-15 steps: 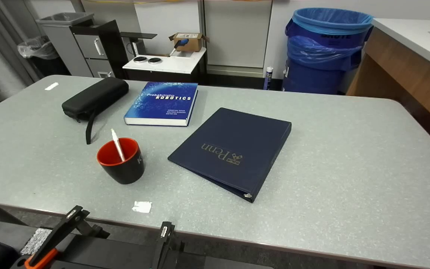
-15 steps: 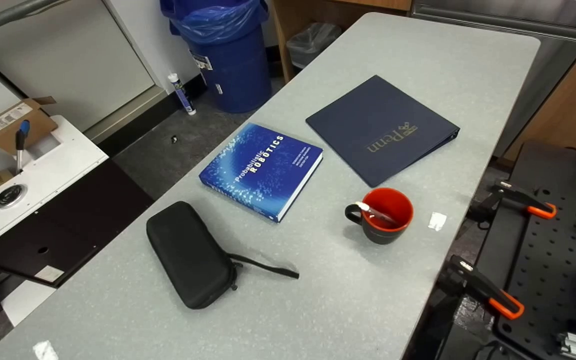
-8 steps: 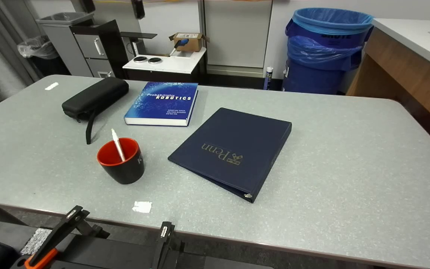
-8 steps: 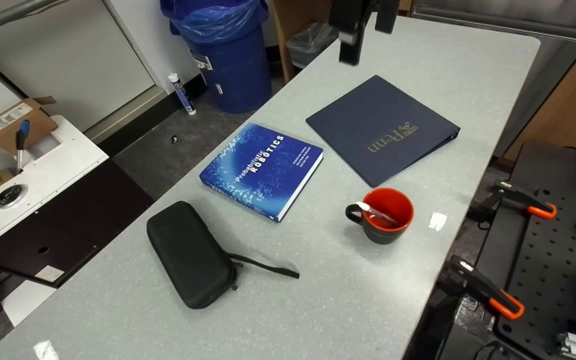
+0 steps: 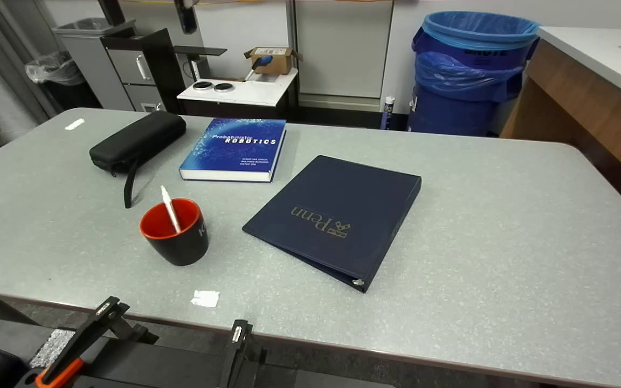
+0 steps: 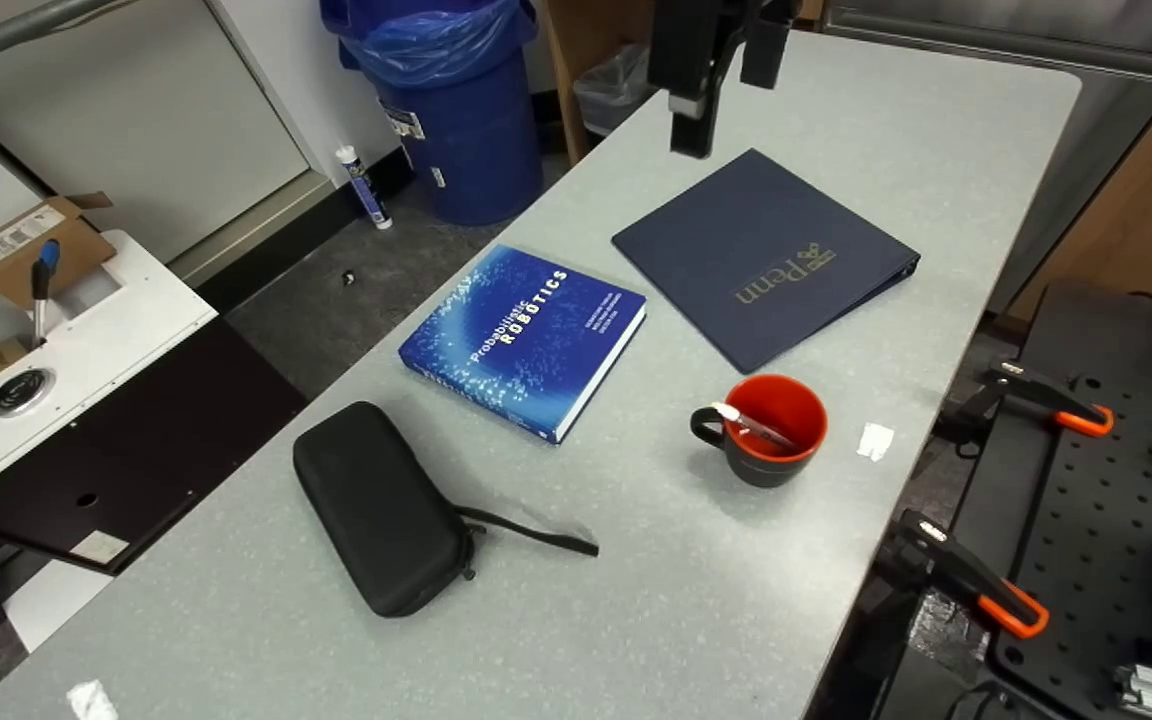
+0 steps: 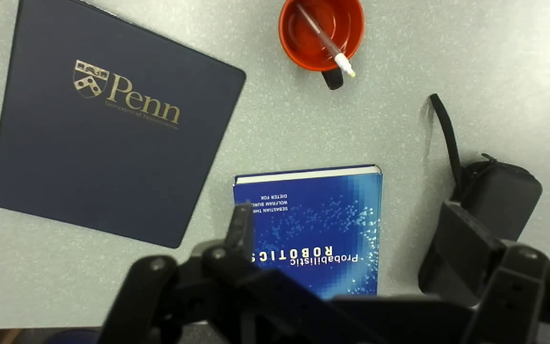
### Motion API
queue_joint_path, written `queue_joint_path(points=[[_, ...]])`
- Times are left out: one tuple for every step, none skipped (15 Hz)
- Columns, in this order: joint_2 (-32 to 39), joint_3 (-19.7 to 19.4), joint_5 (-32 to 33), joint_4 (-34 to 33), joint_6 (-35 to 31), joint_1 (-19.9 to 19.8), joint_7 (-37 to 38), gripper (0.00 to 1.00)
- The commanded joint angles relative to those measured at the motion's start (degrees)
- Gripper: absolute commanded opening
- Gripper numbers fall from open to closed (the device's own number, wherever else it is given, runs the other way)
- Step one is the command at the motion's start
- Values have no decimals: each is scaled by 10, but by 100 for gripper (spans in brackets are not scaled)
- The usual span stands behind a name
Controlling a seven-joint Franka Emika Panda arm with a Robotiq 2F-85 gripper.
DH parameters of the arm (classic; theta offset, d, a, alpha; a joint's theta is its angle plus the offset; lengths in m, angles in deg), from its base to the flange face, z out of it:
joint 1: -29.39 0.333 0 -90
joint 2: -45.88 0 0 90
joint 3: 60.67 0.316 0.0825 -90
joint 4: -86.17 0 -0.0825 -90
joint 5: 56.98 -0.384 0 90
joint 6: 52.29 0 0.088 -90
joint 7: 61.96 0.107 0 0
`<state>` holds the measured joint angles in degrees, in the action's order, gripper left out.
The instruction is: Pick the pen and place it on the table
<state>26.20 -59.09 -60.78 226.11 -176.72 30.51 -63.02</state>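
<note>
The gripper (image 6: 726, 117) has come slightly lower in both exterior views over the last half second; the things below lie as they did. Its fingers stand wide apart, holding nothing, well above the speckled grey table (image 5: 504, 242). To approach well, it should leave the Probabilistic Robotics book (image 7: 318, 229) behind, keep clear of the closed black zip case (image 6: 381, 510), whose contents are hidden, and descend over the coffee mug (image 5: 181, 245), black outside and red inside. That mug holds the pen (image 7: 322, 37), leaning on the rim with its white end poking out beside the handle (image 7: 333, 80). Best to pinch that end, jaws turned across the barrel, then lift along its slant so the mug doesn't tip.
</note>
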Motion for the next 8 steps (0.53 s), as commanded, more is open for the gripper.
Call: queue_joint_path(points=[[29, 9, 6, -2, -12, 10, 2, 100], [50, 19, 11, -3, -18, 16, 6, 100], [64, 28, 17, -4, -16, 19, 10, 100], [80, 37, 26, 0, -27, 22, 12, 100], [93, 44, 31, 1, -27, 27, 12, 100], [111, 52, 43, 7, -33, 31, 12, 100], [120, 57, 50, 9, -29, 36, 9, 100], [136, 62, 64, 15, -37, 38, 12, 100]])
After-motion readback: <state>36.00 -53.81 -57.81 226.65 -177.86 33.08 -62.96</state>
